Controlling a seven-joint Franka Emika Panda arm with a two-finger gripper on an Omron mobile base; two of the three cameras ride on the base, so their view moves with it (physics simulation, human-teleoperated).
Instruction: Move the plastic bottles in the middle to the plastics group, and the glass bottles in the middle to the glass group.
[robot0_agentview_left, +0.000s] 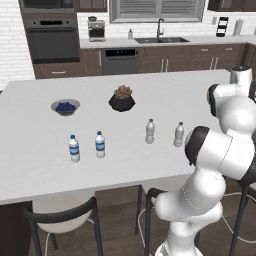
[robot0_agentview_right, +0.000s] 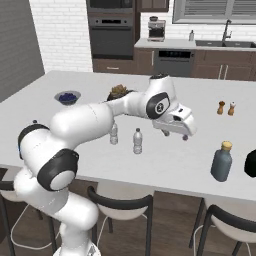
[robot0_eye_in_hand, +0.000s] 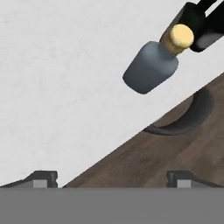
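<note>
While unreadable, blue labels band two water bottles (robot0_agentview_left: 74, 148).

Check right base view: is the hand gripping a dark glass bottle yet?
No. The hand hangs open above the counter, well apart from the dark glass bottles standing near the front edge.

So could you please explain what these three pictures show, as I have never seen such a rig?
A white robot arm works at a kitchen counter. Two pictures look over it from behind, left and right; the third looks along its end effector, which is open and holds nothing. On the counter stand two blue-labelled bottles, two clear bottles, dark glass bottles, two shakers, a potted plant and a bowl.
</note>
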